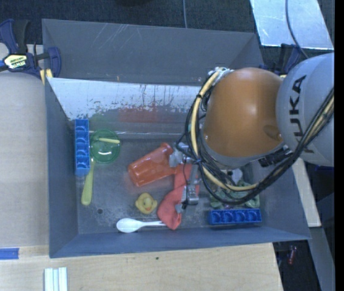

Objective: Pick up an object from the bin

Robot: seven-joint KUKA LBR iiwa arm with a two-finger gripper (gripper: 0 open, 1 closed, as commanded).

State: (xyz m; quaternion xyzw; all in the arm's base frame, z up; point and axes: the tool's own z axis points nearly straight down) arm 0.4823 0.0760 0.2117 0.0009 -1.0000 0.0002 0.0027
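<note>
My gripper (185,176) is low in the bin's middle right, under the arm's orange cover. Its two fingers stand apart, one near the orange-red cup (149,167) and one lower down. The upper end of a limp red strip (172,210) runs up between them. The cup lies on its side just left of the gripper, tilted. A small yellow toy (145,203) sits left of the red strip. Under it, by the front wall, lies a white spoon (134,225). A blue studded brick (235,216) lies right of the strip.
At the bin's left stand a long blue brick (82,147), a green cup (105,148) and a yellow stick (87,188). The arm and its cables cover the bin's right side.
</note>
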